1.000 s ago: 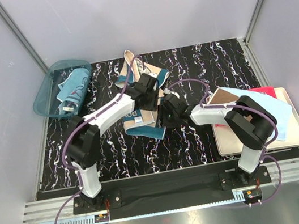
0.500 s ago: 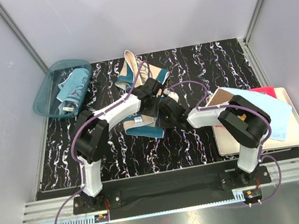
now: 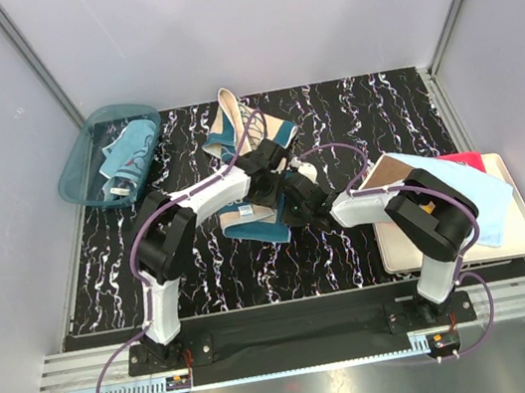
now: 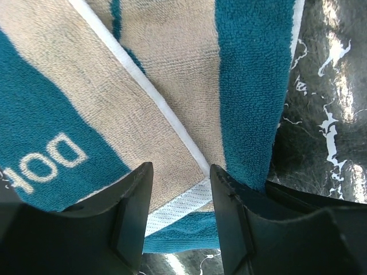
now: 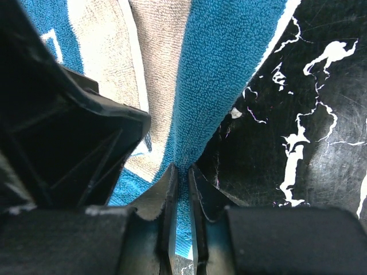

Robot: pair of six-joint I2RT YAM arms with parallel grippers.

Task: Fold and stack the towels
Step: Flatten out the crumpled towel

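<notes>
A teal and beige towel (image 3: 250, 221) with white lettering lies half folded in the middle of the black marbled table, its far part bunched up. My left gripper (image 3: 277, 194) hangs over the towel's right corner with its jaws open; in the left wrist view the towel (image 4: 172, 86) fills the gap and the gripper (image 4: 180, 215) holds nothing. My right gripper (image 3: 296, 213) is shut on the towel's teal edge; in the right wrist view (image 5: 182, 189) the teal edge (image 5: 223, 69) runs into the closed jaws.
A translucent teal basket (image 3: 82, 171) at the far left holds a teal towel with white lines (image 3: 131, 150). A cream tray (image 3: 523, 235) at the right carries a light blue towel (image 3: 463, 191) over a red one (image 3: 465, 160). The two arms crowd together mid-table.
My left gripper has moved down beside the right gripper at the towel's corner. The right gripper has closed on the towel's edge.
</notes>
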